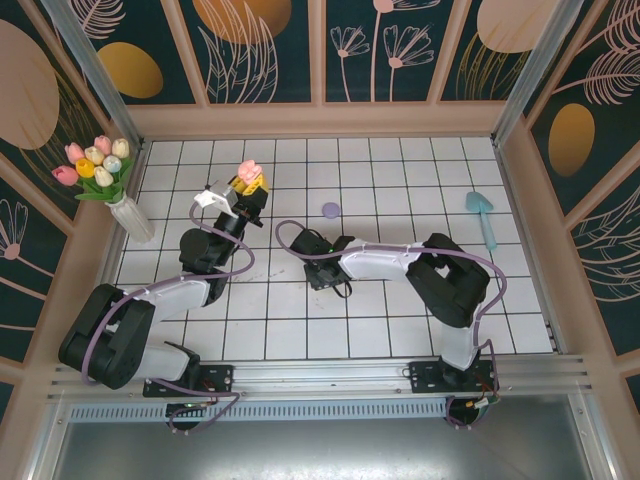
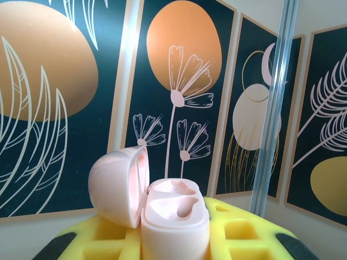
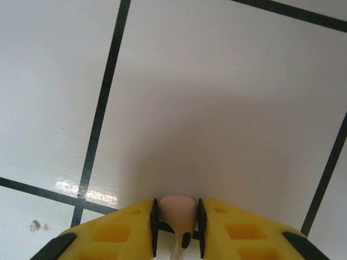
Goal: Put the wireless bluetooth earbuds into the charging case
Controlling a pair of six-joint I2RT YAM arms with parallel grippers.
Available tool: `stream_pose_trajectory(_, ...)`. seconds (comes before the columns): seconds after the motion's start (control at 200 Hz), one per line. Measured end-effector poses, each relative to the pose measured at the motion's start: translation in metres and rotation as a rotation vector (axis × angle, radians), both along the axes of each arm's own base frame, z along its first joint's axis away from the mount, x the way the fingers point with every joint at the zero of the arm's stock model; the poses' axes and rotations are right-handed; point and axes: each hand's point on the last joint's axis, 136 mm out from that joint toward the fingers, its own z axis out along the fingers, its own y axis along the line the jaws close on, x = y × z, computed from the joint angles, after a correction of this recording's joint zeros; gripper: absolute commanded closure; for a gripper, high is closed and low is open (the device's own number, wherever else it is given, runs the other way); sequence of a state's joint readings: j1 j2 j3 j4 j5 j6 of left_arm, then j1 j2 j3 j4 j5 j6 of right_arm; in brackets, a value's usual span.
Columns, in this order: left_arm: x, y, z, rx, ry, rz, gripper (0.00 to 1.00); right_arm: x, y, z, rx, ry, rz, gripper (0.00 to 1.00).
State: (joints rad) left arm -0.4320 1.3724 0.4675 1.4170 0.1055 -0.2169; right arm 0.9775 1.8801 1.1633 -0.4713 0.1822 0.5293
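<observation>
My left gripper point(image 1: 245, 190) is raised over the back left of the tiled floor, shut on a pale pink charging case point(image 1: 248, 173). In the left wrist view the case point(image 2: 174, 227) stands upright between the yellow fingers point(image 2: 244, 230). Its lid point(image 2: 116, 184) is swung open to the left and two hollow sockets face up. My right gripper point(image 1: 322, 272) points down at the middle of the floor. In the right wrist view its black pads point(image 3: 154, 225) press on a pale pink earbud point(image 3: 176, 211), head forward and stem trailing back, just above a white tile.
A small purple round object point(image 1: 330, 210) lies on the tiles behind the right gripper. A white vase of tulips point(image 1: 130, 215) stands at the left wall. A light blue scoop-like tool point(image 1: 485, 215) lies at the right. Panelled walls enclose the floor on three sides.
</observation>
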Motion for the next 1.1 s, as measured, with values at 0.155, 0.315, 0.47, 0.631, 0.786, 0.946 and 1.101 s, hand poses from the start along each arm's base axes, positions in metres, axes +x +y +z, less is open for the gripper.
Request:
stream_pose_trajectory(0.155,0.0,0.0,0.0,-0.002,0.001,-0.001,1.0,-0.0003,-0.0003,0.0006,0.001,0.007,-0.019,0.68)
stream_pose_trajectory(0.315,0.0,0.0,0.0,-0.004,0.003,-0.002,1.0,0.0003,-0.0008,-0.0004,0.015,0.023,-0.083,0.67)
stream_pose_trajectory(0.47,0.0,0.0,0.0,-0.005,0.003,-0.003,1.0,0.002,-0.0019,-0.0003,0.04,0.035,-0.157,0.66)
stream_pose_trajectory(0.631,0.0,0.0,0.0,-0.005,0.003,-0.003,1.0,0.0043,-0.0029,-0.0007,0.067,0.055,-0.214,0.67)
stream_pose_trajectory(0.786,0.0,0.0,0.0,-0.005,0.003,-0.003,1.0,0.0072,-0.0044,-0.0005,0.077,0.058,-0.239,0.68)
stream_pose_trajectory(0.946,0.0,0.0,0.0,-0.005,0.003,-0.003,1.0,0.0072,-0.0044,-0.0006,0.08,0.061,-0.246,0.68)
stream_pose_trajectory(1.101,0.0,0.0,0.0,-0.005,0.003,-0.003,1.0,0.0068,-0.0038,-0.0003,0.081,0.061,-0.246,0.68)
